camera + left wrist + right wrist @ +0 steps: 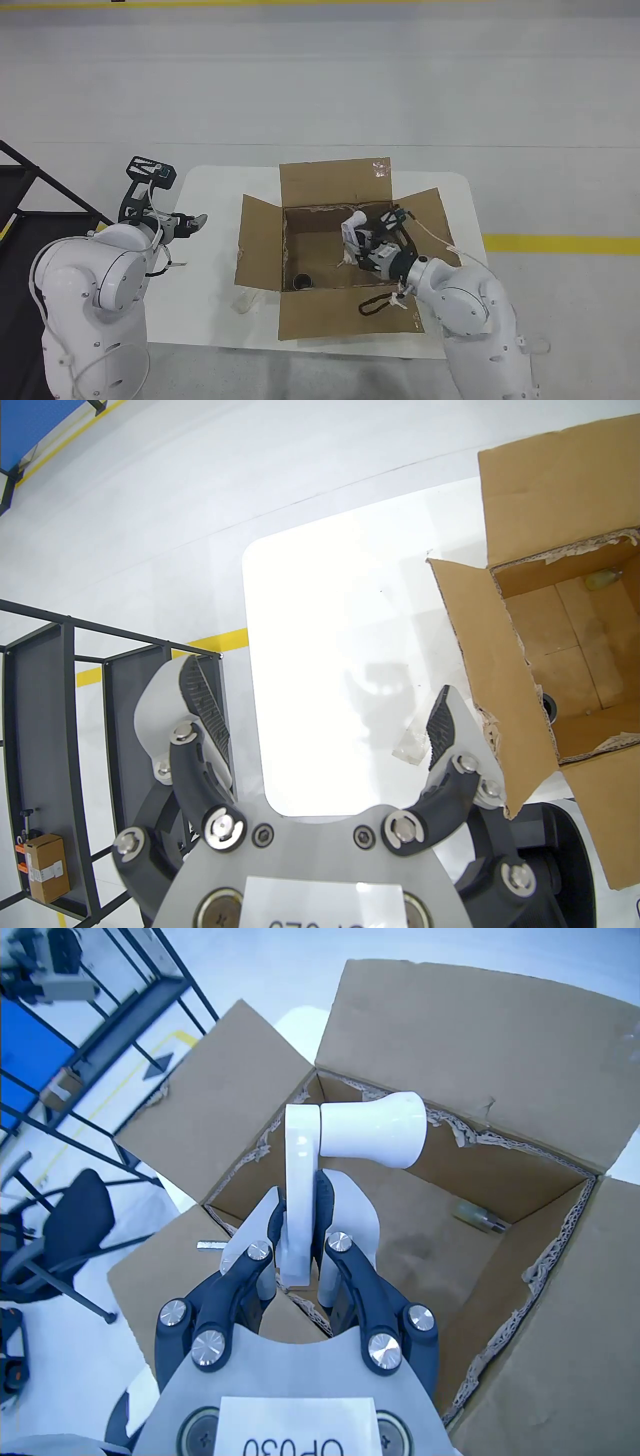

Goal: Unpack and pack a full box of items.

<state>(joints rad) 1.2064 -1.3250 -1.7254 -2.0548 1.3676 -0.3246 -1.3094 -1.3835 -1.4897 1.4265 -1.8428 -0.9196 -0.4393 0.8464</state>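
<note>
The right claw is clamped on the flat arm of a glossy white plastic handle, held over the open cardboard box, where a small pale bottle lies on the bottom. The left claw hangs spread wide above the smooth white desk, just beside the box's torn-edged flap. Around the desk are a pale grey floor with a yellow line and a black metal rack.

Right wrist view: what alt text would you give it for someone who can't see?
The right gripper clamps a white handle-shaped part above an open cardboard box. On the box's floor lies a small pale cylinder with a metal tip.
</note>
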